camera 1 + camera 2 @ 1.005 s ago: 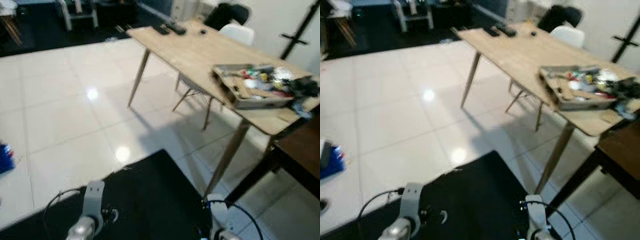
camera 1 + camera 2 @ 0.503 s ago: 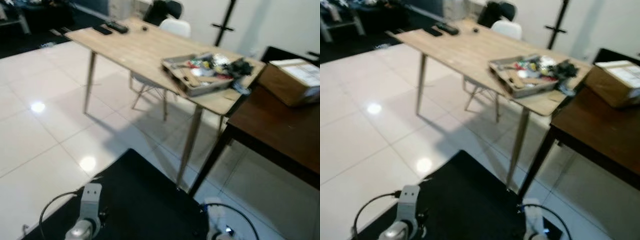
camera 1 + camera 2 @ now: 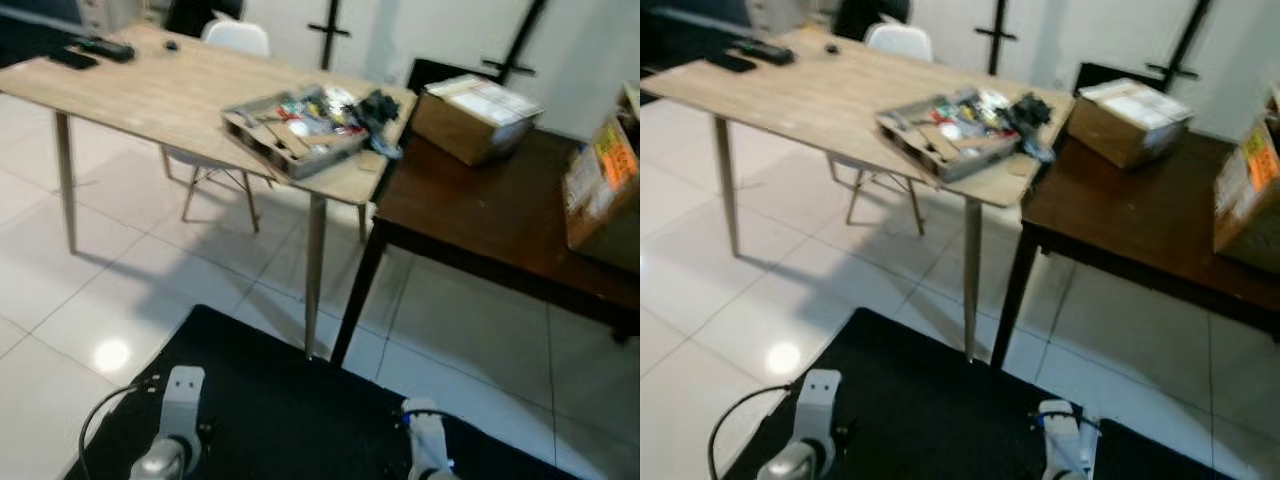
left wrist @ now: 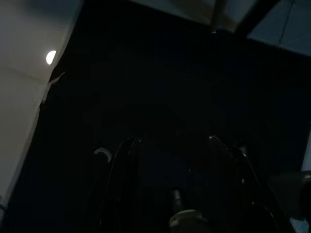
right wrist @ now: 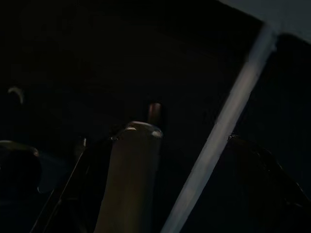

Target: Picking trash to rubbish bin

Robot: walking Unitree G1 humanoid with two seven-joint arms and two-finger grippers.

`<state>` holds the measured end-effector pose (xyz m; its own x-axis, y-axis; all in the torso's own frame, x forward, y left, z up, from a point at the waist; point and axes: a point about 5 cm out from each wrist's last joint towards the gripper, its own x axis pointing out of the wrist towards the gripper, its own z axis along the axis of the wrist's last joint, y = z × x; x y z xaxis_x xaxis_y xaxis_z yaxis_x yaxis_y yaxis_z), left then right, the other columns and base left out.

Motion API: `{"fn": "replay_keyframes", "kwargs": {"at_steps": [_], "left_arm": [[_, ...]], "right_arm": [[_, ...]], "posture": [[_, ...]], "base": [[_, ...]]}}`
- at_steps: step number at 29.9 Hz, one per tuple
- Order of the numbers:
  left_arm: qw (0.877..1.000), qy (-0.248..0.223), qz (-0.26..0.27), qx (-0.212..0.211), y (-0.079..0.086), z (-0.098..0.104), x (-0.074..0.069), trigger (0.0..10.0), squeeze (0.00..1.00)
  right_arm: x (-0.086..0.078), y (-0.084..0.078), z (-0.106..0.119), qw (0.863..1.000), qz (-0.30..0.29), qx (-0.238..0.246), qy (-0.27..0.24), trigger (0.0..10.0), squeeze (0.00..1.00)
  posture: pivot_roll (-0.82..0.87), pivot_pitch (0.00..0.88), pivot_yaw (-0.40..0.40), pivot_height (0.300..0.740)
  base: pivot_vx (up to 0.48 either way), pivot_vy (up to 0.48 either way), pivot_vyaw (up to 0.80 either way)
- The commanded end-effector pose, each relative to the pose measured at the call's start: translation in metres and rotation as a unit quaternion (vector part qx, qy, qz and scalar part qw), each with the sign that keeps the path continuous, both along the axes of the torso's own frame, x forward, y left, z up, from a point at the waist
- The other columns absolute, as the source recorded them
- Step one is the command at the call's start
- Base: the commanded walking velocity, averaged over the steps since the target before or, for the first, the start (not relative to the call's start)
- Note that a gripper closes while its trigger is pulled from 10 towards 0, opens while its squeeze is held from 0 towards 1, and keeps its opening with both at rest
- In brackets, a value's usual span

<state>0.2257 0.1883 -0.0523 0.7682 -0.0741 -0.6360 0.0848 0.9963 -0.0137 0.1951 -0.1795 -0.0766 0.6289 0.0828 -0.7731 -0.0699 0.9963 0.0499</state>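
A shallow cardboard tray [image 3: 290, 125] heaped with small mixed clutter lies at the near end of a long light wooden table [image 3: 150, 90]. My left arm [image 3: 172, 440] and right arm [image 3: 425, 455] hang idle at the bottom of the eye views, over a black mat [image 3: 280, 400]. The left wrist view is very dark: my left gripper [image 4: 172, 145] is a faint outline above the black mat, with pale floor tile [image 4: 29, 73] at one side. In the right wrist view, equally dark, a pale strip [image 5: 228, 131] crosses the blackness.
A dark brown table [image 3: 480, 210] butts against the wooden one, carrying a cardboard box [image 3: 475, 115] and a second box [image 3: 600, 190] at the right edge. A white chair [image 3: 235, 40] stands behind the wooden table, remotes [image 3: 95, 48] at its far end. White tile floor [image 3: 100, 290] spreads left.
The camera has swung to the right: the wooden table slid left in view, and the dark table and its boxes came in. Both arms hang as before.
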Motion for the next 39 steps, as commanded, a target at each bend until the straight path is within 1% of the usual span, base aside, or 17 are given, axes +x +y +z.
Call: {"fn": "replay_keyframes", "kwargs": {"at_steps": [1, 7, 17, 21, 29, 39], "left_arm": [[1.000, 0.009, -0.006, 0.000, -0.0021, -0.0034, -0.0043, 10.0, 0.00], [1.000, 0.009, -0.007, 0.003, -0.0023, -0.0037, -0.0049, 10.0, 0.00], [1.000, 0.006, -0.003, 0.019, -0.0007, -0.0031, -0.0040, 10.0, 0.00], [1.000, 0.001, 0.002, 0.018, 0.0015, -0.0018, -0.0031, 10.0, 0.00], [1.000, 0.001, 0.006, 0.011, 0.0021, -0.0014, -0.0023, 10.0, 0.00], [1.000, 0.001, 0.006, 0.003, 0.0006, -0.0016, -0.0025, 10.0, 0.00]], "right_arm": [[-0.0035, -0.0048, -0.0015, 1.000, -0.004, -0.005, 0.007, 10.0, 0.00], [-0.0044, -0.0053, -0.0018, 1.000, -0.005, -0.006, 0.008, 10.0, 0.00], [-0.0042, -0.0037, -0.0019, 1.000, -0.007, -0.001, 0.007, 10.0, 0.00], [-0.0035, 0.0029, -0.0022, 1.000, 0.002, 0.008, 0.006, 10.0, 0.00], [-0.0029, 0.0028, -0.0017, 1.000, 0.000, 0.008, 0.003, 10.0, 0.00], [-0.0022, 0.0014, -0.0011, 1.000, 0.000, 0.009, 0.000, 10.0, 0.00]], "posture": [[0.11, 0.097, -0.017, 0.740], [0.11, 0.098, -0.018, 0.740], [0.11, 0.104, -0.016, 0.740], [0.12, 0.102, -0.012, 0.740], [0.11, 0.100, -0.015, 0.740], [0.11, 0.099, -0.014, 0.740]], "base": [[0.000, 0.000, -0.80], [0.000, 0.000, -0.80], [0.000, 0.000, -0.79], [0.000, 0.000, 0.00], [0.000, 0.000, 0.00], [0.297, 0.000, 0.00]]}}
